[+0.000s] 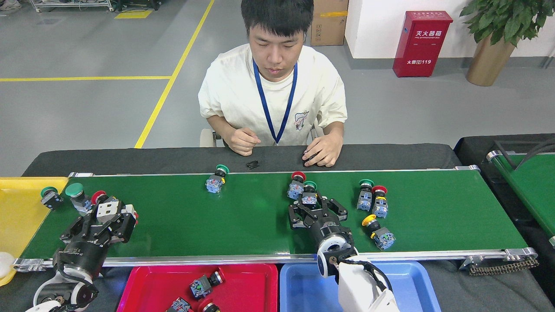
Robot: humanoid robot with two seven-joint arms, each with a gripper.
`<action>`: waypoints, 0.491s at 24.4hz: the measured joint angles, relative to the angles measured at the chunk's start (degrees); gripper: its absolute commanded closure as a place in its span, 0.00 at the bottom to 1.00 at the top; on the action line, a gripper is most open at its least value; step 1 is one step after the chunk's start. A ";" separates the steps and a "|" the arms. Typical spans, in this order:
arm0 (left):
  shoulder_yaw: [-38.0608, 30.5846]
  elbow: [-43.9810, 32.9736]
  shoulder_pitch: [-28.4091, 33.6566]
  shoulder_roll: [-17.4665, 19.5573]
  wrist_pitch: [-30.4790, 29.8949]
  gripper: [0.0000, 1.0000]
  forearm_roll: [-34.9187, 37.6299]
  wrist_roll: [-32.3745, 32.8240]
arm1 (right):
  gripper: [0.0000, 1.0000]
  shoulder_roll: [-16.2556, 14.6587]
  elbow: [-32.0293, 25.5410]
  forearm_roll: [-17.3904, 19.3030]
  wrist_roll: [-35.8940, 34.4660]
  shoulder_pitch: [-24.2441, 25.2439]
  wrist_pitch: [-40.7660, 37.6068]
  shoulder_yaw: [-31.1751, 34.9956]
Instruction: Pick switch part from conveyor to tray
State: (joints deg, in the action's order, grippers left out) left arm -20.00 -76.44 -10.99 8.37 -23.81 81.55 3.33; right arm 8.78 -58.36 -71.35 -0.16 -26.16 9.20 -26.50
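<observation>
The right gripper was closed on a green-capped switch part mid-conveyor; lifting was judged next. The left gripper was clamped on a white switch part.

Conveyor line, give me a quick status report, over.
Right gripper shut on the green-capped switch. Left gripper shut on a white part. Red-capped switch crowds the target on the conveyor.

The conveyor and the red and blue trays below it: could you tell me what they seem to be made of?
The conveyor: a glossy green belt, likely PVC or rubber, judging by its sheen; its side rails look like bare silver aluminium. The red tray and blue tray look like moulded plastic: smooth, uniformly coloured, with rounded rims.
</observation>
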 measured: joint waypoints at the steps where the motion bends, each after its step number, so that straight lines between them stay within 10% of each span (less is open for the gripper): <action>1: -0.03 -1.01 0.46 -0.06 -0.15 1.00 -0.12 0.02 | 0.99 0.00 -2.06 -0.15 0.00 1.00 -0.15 -1.19; 7: -0.45 -5.28 3.25 -0.15 -0.34 1.00 -1.35 0.07 | 0.98 -0.01 -14.63 -1.52 -0.07 5.99 -0.52 -19.22; 8: -0.46 -5.52 3.44 -0.15 -0.34 1.00 -1.44 0.07 | 0.86 -0.02 -15.59 -1.91 -0.08 6.18 -0.52 -22.87; 10: -0.46 -5.71 3.65 -0.15 -0.34 1.00 -1.48 0.09 | 0.24 -0.01 -16.31 -2.36 -0.21 6.18 -0.71 -29.70; 12: -0.46 -5.78 3.72 -0.15 -0.39 1.00 -1.48 0.09 | 0.05 -0.01 -16.36 -2.53 -0.22 6.42 -0.78 -33.97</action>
State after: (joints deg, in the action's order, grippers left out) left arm -20.45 -82.22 -7.27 8.22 -24.20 80.07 3.42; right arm 8.77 -74.73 -73.88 -0.38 -19.74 8.42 -60.47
